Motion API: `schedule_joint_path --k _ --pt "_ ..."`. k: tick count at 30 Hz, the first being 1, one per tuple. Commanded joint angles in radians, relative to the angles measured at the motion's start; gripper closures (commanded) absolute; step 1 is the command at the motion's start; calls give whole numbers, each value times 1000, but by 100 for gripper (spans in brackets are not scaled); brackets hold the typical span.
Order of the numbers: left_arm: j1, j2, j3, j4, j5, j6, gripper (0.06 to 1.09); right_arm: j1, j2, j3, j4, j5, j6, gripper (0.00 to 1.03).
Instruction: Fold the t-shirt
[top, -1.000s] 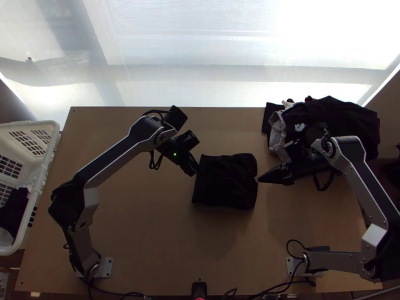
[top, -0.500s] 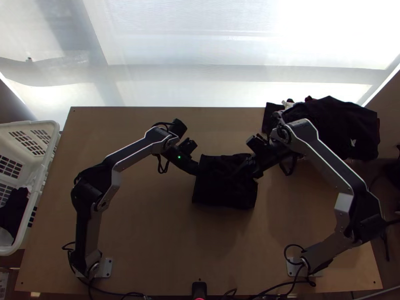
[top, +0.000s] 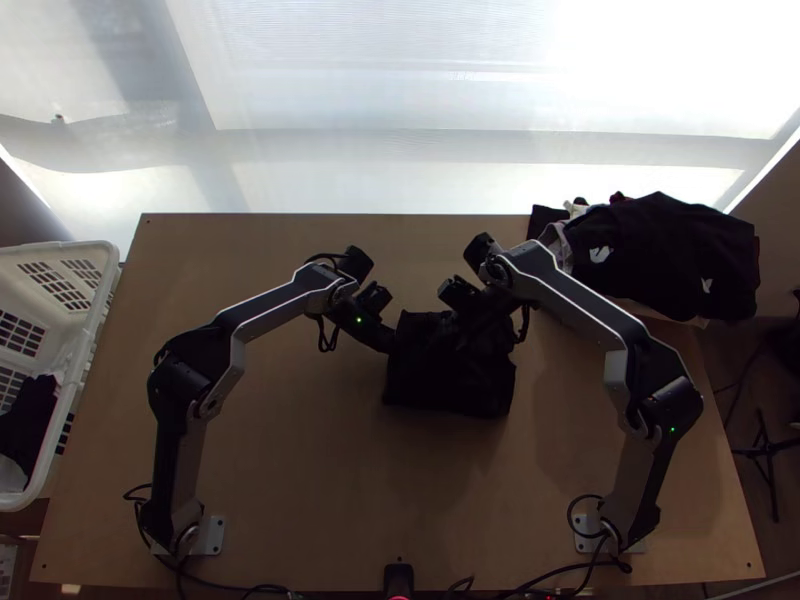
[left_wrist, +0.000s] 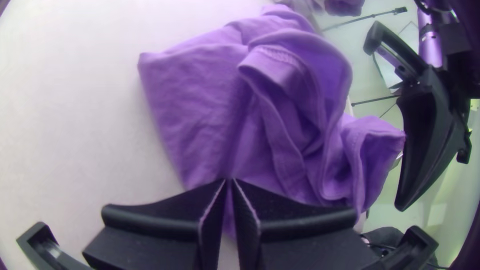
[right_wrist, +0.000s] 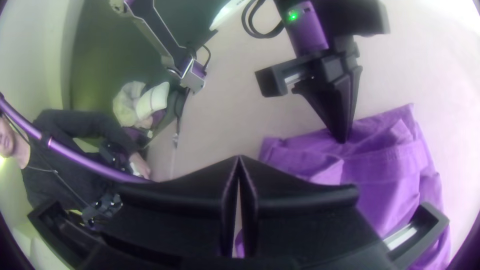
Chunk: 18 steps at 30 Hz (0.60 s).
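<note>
T-shirt (top: 450, 390) lies folded but rumpled on the surface (top: 320, 480), near its middle. Your left gripper (left_wrist: 228, 181) and right gripper (right_wrist: 240, 157) each have jaws closed tip to tip; you can't tell whether either pinches any cloth. Expect light, soft, limp handling with slipping layers, so grasp the whole stack at its flatter folded edge.

I find the t-shirt (top: 448, 382) lying on the bench (top: 310, 470), slightly right of its middle. I record a dark cloth in a compact, roughly square folded bundle, its near edge fairly straight. By the left wrist view, I note one flatter, lightly creased portion beside loose, rumpled layers with a stitched band and curling edges.
</note>
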Motion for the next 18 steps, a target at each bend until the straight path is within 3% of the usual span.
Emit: schedule_joint_path --k 1,6,10,15,18 --pt "-17 -2 -2 17 -32 -3 92 20 92 6 79 53 -27 100" --pt "-36 -3 2 17 -57 3 92 3 88 -87 139 188 -33 100" --pt "-45 -2 4 20 -69 8 92 -20 5 -231 266 401 -29 100" --pt "-60 5 19 21 -94 12 92 -132 -43 -331 263 450 -41 100" --pt "-65 11 31 18 -103 14 92 -241 -102 -385 216 455 -91 100"
